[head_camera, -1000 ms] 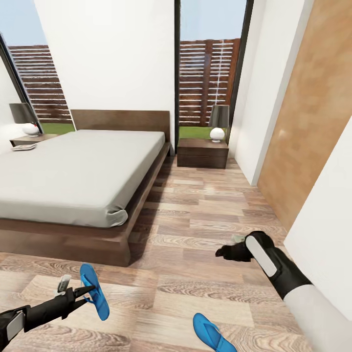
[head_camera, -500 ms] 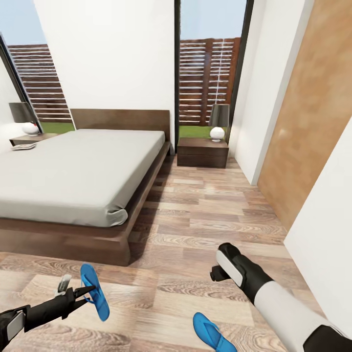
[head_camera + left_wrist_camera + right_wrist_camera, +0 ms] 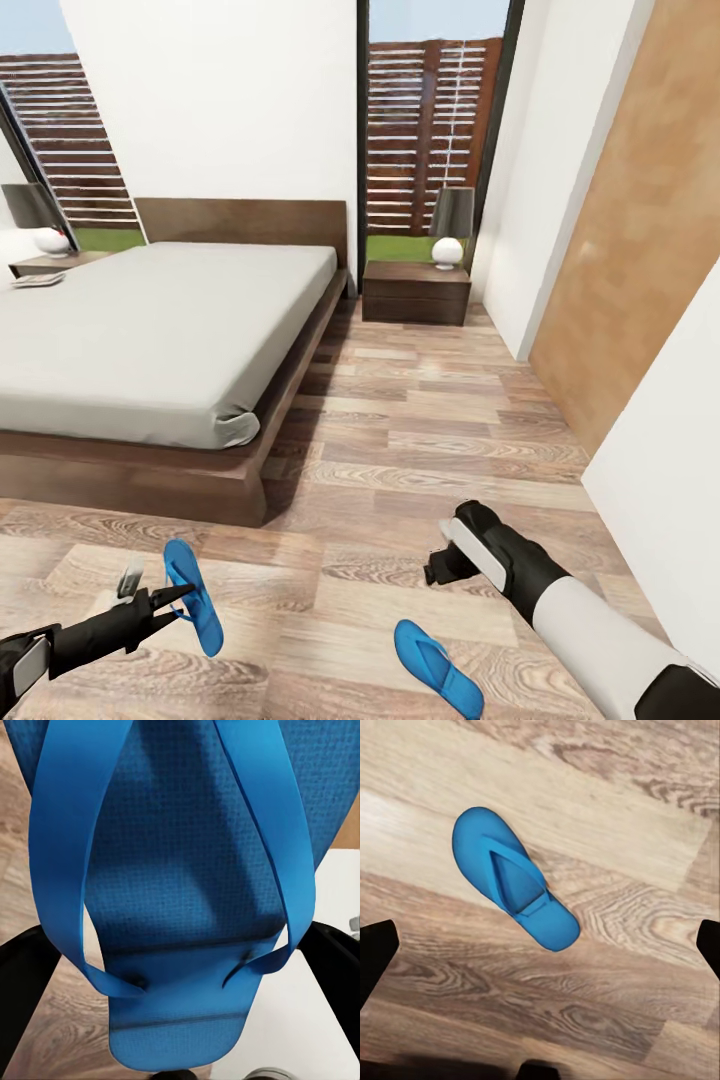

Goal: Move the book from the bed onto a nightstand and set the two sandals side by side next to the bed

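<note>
My left gripper (image 3: 172, 600) is shut on a bright blue sandal (image 3: 195, 598), holding it just above the floor in front of the bed's foot. In the left wrist view that sandal (image 3: 180, 870) sits between the dark fingers (image 3: 22, 990). The second sandal (image 3: 436, 667) lies flat on the wood floor at the lower middle. My right gripper (image 3: 437, 572) hangs open above it, and in the right wrist view the sandal (image 3: 514, 889) is below the spread fingers (image 3: 376, 945). The bed (image 3: 150, 330) fills the left. A thin flat item (image 3: 38, 281), maybe the book, rests on the bed's far left edge, by the left nightstand (image 3: 60, 262).
The other nightstand (image 3: 415, 293) with a lamp (image 3: 450, 228) stands against the window wall, right of the bed. A white wall (image 3: 660, 460) and a wood panel (image 3: 640, 230) close the right side. Open plank floor (image 3: 420, 420) runs between the bed and that wall.
My right arm has swung left and down until its gripper hangs over the floor sandal. The head view has tipped slightly downward. The left gripper and its sandal have stayed put.
</note>
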Tool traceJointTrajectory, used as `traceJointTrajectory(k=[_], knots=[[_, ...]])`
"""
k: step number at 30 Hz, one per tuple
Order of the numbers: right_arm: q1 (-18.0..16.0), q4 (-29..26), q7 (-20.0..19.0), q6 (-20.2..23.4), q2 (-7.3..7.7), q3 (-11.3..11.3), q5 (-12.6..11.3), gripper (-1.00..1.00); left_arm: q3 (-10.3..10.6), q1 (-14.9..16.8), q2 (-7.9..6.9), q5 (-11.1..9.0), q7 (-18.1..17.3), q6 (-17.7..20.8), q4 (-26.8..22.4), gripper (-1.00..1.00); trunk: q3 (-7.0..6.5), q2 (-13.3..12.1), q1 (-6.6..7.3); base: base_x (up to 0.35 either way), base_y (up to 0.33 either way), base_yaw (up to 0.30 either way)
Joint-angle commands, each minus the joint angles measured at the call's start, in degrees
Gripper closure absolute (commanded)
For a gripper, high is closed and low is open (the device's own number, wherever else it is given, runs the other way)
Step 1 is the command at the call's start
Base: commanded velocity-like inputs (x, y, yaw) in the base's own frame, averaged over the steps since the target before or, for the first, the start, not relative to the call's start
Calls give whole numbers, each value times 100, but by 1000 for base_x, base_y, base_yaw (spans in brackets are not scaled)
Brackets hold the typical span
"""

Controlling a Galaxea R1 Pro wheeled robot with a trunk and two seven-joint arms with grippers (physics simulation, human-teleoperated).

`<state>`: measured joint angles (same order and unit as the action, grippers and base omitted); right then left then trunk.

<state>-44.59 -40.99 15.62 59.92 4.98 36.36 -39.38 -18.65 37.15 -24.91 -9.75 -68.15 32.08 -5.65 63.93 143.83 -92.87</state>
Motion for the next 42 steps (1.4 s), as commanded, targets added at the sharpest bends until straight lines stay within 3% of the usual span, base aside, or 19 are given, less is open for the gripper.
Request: traceJointTrajectory(k=[1, 5, 10, 31, 36, 39, 42], knots=[[-6, -4, -57, 8, 36, 42, -60, -100, 28, 3, -3, -62, -10, 61, 2, 100, 28, 4, -1, 0, 0, 0], [-6, 61, -435, -21, 122, 239, 103, -100, 28, 3, -4, -62, -11, 60, 2, 100, 117, 9, -11, 0, 0, 0], [-6, 153, -552, -40, 153, 351, 291, -100, 28, 3, -5, -62, -14, 54, 2, 100, 227, 16, -24, 0, 0, 0], [-6, 105, -569, -317, 304, 456, 388, -100, 28, 3, -8, -62, -14, 36, -1, 100, 693, 44, -78, 0, 0, 0], [-6, 60, -701, -315, 385, 714, 599, -100, 28, 3, -9, -62, -14, 35, -4, 100, 803, 51, -91, 0, 0, 0], [-6, -33, -981, -315, 441, 818, 820, -100, 28, 3, -6, -62, -14, 35, -5, 100, 870, 55, -99, 0, 0, 0], [-8, -175, -1438, -314, 513, 866, 1215, -100, 28, 3, -16, -62, -14, 35, -6, 100, 936, 59, -107, 0, 0, 0]])
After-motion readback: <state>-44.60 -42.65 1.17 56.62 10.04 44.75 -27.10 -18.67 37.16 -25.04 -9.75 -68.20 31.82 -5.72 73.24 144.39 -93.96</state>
